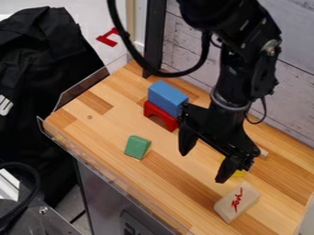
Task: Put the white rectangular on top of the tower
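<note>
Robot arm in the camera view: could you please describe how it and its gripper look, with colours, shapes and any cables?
The arm is black, with bulky, rounded joints and a greyish ring above the gripper. A thick black cable loops beside it. The gripper is also black, with a wide body and two fingers that taper towards their tips.

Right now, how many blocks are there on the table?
6 in view: blue block on a red arch, green block nearer us, white block at lower right, yellow block partly behind the pincer, pale block peeking out beside it. More may be hidden.
</note>
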